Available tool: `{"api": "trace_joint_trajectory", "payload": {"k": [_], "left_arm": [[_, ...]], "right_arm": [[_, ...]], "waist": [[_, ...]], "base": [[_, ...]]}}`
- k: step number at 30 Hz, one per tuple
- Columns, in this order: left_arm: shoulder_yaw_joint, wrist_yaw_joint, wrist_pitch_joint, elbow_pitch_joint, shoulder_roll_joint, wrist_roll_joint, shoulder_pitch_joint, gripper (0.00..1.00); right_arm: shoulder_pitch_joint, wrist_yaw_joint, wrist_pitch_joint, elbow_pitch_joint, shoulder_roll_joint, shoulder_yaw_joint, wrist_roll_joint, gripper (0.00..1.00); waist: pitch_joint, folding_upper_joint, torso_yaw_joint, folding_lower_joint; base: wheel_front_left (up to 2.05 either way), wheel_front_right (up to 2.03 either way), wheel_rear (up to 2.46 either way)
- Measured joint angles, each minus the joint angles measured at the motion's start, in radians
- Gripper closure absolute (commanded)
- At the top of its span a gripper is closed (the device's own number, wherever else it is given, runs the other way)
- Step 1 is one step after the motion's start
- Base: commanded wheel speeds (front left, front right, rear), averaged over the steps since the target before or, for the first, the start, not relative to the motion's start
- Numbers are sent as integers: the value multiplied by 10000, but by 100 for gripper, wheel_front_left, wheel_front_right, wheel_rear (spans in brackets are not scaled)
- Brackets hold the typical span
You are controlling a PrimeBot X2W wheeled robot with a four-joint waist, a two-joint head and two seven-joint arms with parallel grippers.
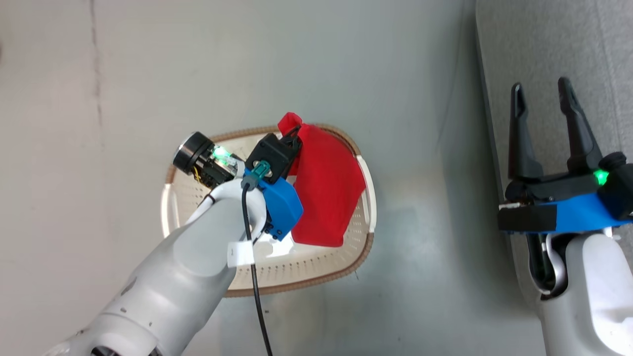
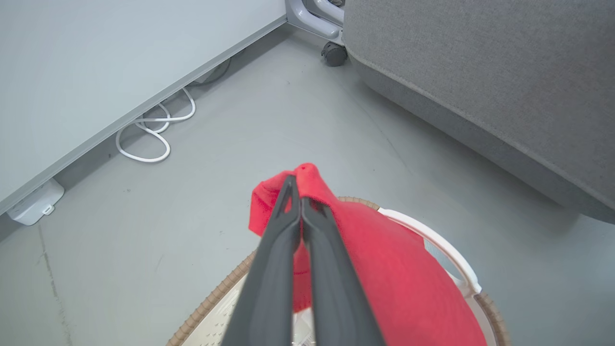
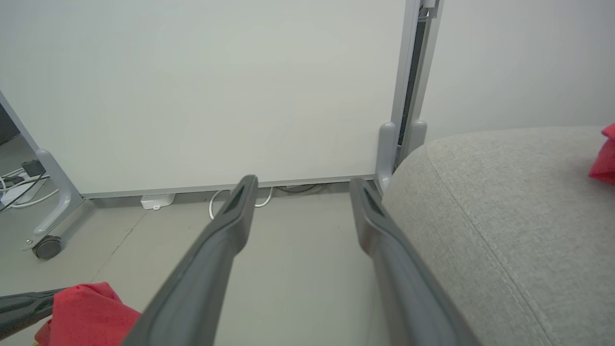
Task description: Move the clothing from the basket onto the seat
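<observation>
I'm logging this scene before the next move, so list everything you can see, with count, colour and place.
red garment: 1, bright red, hanging from the left hand over the basket
red fabric: 1 piece, red, on the seat
basket: 1, cream with brown rim, on the floor
seat: 1, light grey, right of the basket
partition panel: 1, white, grey frame, beyond the basket
casters: 2, dark, under the panel's feet
cable: 1, white, looped at the panel's base
box: 1, white, beside the cable
left hand: 1, dark, shut on the red garment
right hand: 1, dark, open, empty, over the seat's edge
</observation>
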Motion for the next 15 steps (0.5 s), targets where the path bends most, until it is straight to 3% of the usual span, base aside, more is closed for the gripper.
{"api": "trace_joint_trajectory", "payload": {"k": [15], "left_arm": [[2000,211,0,-2585,330,1152,1441,100]], "right_arm": [[940,0,0,522,-52,88,59,0]], "waist": [[-2358,0,417,-1]], "base": [[0,0,0]]}}
